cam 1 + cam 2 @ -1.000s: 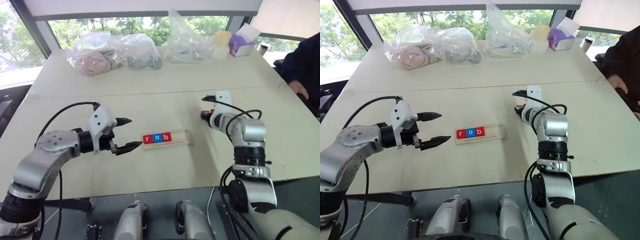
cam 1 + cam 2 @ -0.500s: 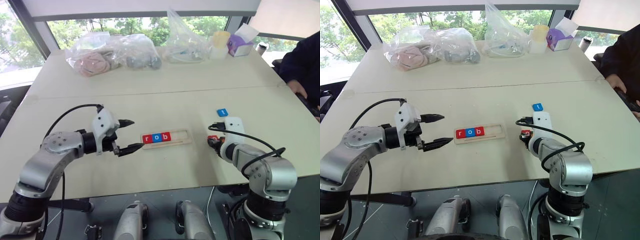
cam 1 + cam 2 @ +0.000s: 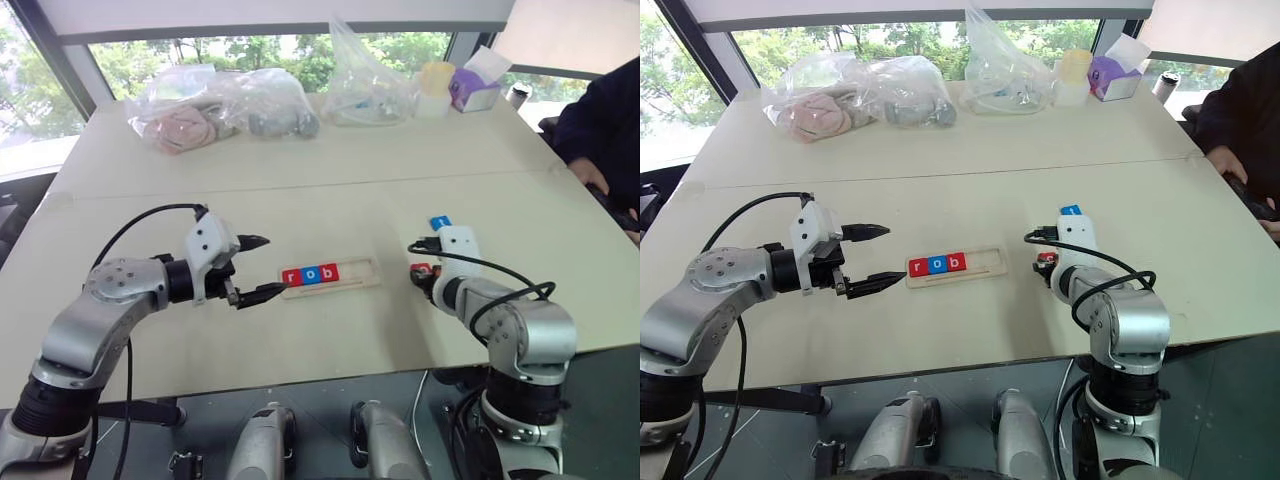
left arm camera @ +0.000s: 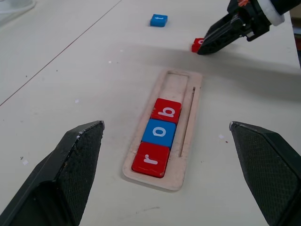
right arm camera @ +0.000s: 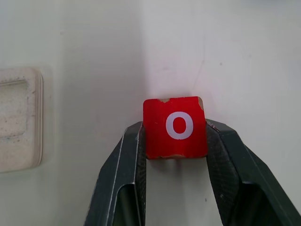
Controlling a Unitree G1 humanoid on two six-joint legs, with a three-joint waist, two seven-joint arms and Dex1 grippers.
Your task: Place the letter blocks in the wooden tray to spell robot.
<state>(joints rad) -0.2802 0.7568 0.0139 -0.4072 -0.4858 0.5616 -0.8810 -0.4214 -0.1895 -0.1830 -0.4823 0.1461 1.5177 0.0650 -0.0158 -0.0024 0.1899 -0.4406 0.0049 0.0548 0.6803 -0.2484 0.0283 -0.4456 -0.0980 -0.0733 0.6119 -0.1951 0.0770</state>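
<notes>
- Tile "o" (image 5: 174, 127): small, rigid, light, probably slick-faced; right end effector (image 5: 175, 141) pinches its side edges.
- Left end effector (image 3: 257, 268) hovers spread, empty, beside wooden tray (image 3: 365, 277).

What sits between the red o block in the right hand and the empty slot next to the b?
Nothing visible. The right hand grips the red o block, and bare table separates it from the wooden tray, whose end past the b block is empty.
</notes>
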